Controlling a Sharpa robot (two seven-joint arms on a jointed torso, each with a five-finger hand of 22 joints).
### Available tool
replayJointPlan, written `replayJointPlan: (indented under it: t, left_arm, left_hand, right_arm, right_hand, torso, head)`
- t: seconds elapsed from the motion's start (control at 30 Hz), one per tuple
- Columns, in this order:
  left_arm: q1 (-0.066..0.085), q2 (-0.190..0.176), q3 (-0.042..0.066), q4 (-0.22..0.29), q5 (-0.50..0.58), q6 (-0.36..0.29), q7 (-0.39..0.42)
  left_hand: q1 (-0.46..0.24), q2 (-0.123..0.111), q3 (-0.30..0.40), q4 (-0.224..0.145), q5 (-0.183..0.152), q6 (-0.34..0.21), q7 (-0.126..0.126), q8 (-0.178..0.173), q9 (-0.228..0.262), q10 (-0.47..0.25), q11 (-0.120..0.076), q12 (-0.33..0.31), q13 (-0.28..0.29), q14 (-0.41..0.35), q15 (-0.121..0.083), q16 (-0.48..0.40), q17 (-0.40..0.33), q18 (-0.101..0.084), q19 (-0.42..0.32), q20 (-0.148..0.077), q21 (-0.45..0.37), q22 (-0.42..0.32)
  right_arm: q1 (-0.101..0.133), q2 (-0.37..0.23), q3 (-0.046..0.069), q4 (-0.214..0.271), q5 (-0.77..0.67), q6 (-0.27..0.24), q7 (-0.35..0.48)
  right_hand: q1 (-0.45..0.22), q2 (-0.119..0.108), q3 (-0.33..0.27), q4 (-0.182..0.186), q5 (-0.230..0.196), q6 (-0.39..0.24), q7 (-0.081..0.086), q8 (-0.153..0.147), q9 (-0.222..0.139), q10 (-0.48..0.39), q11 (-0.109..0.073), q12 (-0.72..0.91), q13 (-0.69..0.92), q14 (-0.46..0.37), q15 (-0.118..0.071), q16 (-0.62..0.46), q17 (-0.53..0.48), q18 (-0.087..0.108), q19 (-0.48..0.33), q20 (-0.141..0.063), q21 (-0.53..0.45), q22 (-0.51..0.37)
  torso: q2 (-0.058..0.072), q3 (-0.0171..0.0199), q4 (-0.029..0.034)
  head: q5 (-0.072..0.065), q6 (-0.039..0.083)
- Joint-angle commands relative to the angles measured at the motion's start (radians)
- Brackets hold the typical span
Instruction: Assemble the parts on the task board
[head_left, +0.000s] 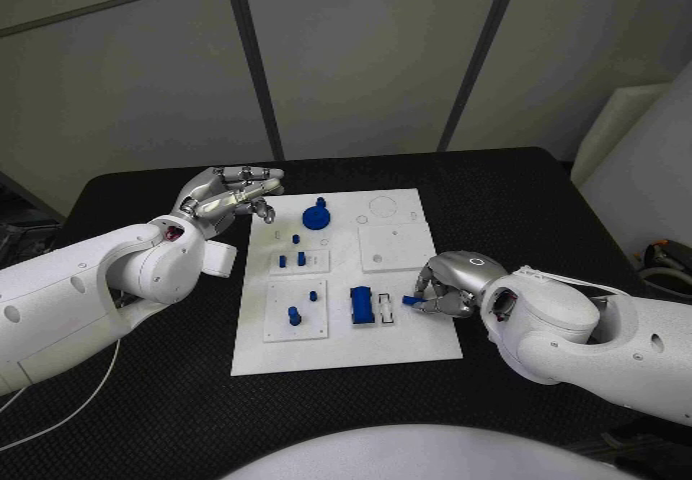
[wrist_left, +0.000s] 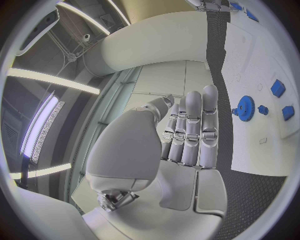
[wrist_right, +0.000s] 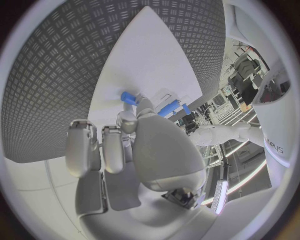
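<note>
I count one white task board (head_left: 346, 345) in the middle of the black table (head_left: 519, 190), with three raised white sub-plates on it: one at the left middle (head_left: 300, 260), one at the right middle (head_left: 392, 247) and one at the near left (head_left: 296, 310).

Of blue parts, I make out one gear (head_left: 316, 214) toward the far end of the board, three small pegs (head_left: 299, 259) around the left middle sub-plate, two pegs (head_left: 294, 316) on the near left one, and one larger block (head_left: 361, 304) standing just beside a small white slotted piece (head_left: 387, 306).

One more small blue part (head_left: 413, 299) sits at the tips of my right hand (head_left: 450, 284), pinched between its fingers (wrist_right: 129, 118) over the near right part of the board, just beside the slotted piece. Much of that part sticks out of the hand, so I can tell its shape: a cylindrical peg.

My left hand (head_left: 228, 195) hangs over the table beside the board's far left corner, holding nothing; in the left wrist view its fingers (wrist_left: 192, 131) lie straight and close together. The faint round outlines on the board's far right are too pale for me to read.
</note>
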Motion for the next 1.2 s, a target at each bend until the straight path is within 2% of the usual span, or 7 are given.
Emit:
replayJointPlan:
  t: [0.03,0.5,0.87,1.03,1.13,1.17,1.2]
  left_arm:
    - [0.001,0.001,0.001,0.000,0.001,0.011,0.000]
    - [0.000,0.003,0.001,0.001,0.001,0.012,0.000]
    - [0.000,0.001,0.001,0.003,0.001,0.014,-0.001]
    - [0.000,0.001,0.001,0.003,0.000,0.015,-0.002]
    - [0.000,0.002,0.001,0.004,0.000,0.016,-0.003]
    - [0.000,0.002,0.001,0.004,0.000,0.017,-0.003]
    - [0.000,0.002,0.001,0.004,0.000,0.017,-0.003]
  left_hand:
    - [0.002,0.008,-0.004,-0.002,0.007,-0.010,0.000,0.004,-0.002,-0.009,0.000,0.007,0.002,-0.008,0.000,-0.001,-0.001,-0.010,-0.005,0.002,-0.004,-0.001]
    - [0.004,0.008,-0.003,-0.003,0.007,-0.010,0.000,0.005,-0.002,-0.010,0.000,0.008,0.002,-0.008,0.000,0.000,-0.002,-0.010,-0.005,0.002,-0.004,-0.001]
    - [0.004,0.008,-0.003,-0.003,0.007,-0.010,0.000,0.005,-0.002,-0.010,0.000,0.008,0.002,-0.008,0.000,0.000,-0.002,-0.010,-0.005,0.002,-0.004,-0.001]
    - [0.004,0.008,-0.003,-0.003,0.007,-0.010,0.000,0.005,-0.002,-0.010,0.000,0.008,0.002,-0.008,0.000,0.000,-0.002,-0.010,-0.005,0.002,-0.004,-0.001]
    - [0.004,0.008,-0.003,-0.003,0.007,-0.010,0.000,0.005,-0.002,-0.010,0.000,0.008,0.002,-0.008,0.000,0.000,-0.002,-0.010,-0.005,0.002,-0.004,-0.001]
    - [0.004,0.008,-0.003,-0.003,0.007,-0.010,0.000,0.005,-0.002,-0.010,0.000,0.008,0.002,-0.008,0.000,0.000,-0.002,-0.010,-0.005,0.002,-0.004,-0.001]
    - [0.004,0.008,-0.003,-0.003,0.007,-0.010,0.000,0.005,-0.002,-0.010,0.000,0.008,0.002,-0.008,0.000,0.000,-0.002,-0.010,-0.005,0.002,-0.004,-0.001]
  right_arm:
    - [-0.009,-0.011,-0.009,0.008,0.120,-0.043,-0.037]
    - [-0.008,-0.013,-0.007,0.050,0.214,-0.164,-0.031]
    - [-0.008,0.016,-0.007,0.043,0.245,-0.215,-0.031]
    - [-0.008,0.031,-0.007,0.035,0.274,-0.209,-0.029]
    - [-0.008,0.043,-0.007,0.026,0.293,-0.191,-0.028]
    - [-0.008,0.049,-0.007,0.022,0.299,-0.183,-0.028]
    - [-0.008,0.052,-0.007,0.019,0.302,-0.179,-0.028]
  right_hand:
    - [0.018,0.010,0.008,0.001,0.004,0.007,-0.004,0.001,0.008,0.004,-0.003,0.004,0.002,0.068,-0.008,0.003,0.062,-0.015,0.009,-0.007,0.004,0.072]
    - [-0.034,-0.028,0.039,0.045,0.006,0.022,-0.010,-0.002,0.013,0.019,-0.007,0.020,0.015,0.072,-0.011,0.012,0.079,-0.017,0.014,-0.010,0.011,0.082]
    - [-0.050,-0.036,0.050,0.061,0.010,0.025,-0.011,-0.003,0.015,0.024,-0.008,0.025,0.020,0.072,-0.012,0.014,0.082,-0.018,0.017,-0.011,0.015,0.087]
    - [-0.076,-0.046,0.057,0.084,0.010,0.027,-0.011,-0.005,0.017,0.027,-0.008,0.027,0.023,0.073,-0.012,0.015,0.084,-0.019,0.017,-0.011,0.015,0.088]
    - [-0.096,-0.051,0.060,0.098,0.010,0.026,-0.010,-0.007,0.018,0.027,-0.007,0.026,0.023,0.073,-0.011,0.015,0.083,-0.018,0.017,-0.011,0.015,0.087]
    - [-0.112,-0.053,0.059,0.101,0.022,0.026,-0.009,-0.008,0.019,0.027,-0.006,0.026,0.024,0.072,-0.010,0.014,0.083,-0.018,0.017,-0.010,0.014,0.086]
    - [-0.133,-0.059,0.054,0.100,0.068,0.026,-0.008,-0.009,0.019,0.027,-0.006,0.026,0.024,0.072,-0.010,0.013,0.082,-0.018,0.016,-0.010,0.013,0.086]
  torso:
    - [0.001,-0.0003,0.0012]
    - [0.002,-0.0006,0.0009]
    - [0.002,-0.0003,0.0017]
    - [0.002,-0.0005,-0.0001]
    - [0.002,-0.0011,0.0014]
    - [0.002,-0.0009,0.0016]
    - [0.002,-0.0007,0.0016]
  head:
    - [0.000,0.001]
    - [0.000,-0.002]
    - [0.007,-0.004]
    - [0.009,-0.003]
    - [0.009,-0.004]
    - [0.009,-0.004]
    - [0.010,-0.005]
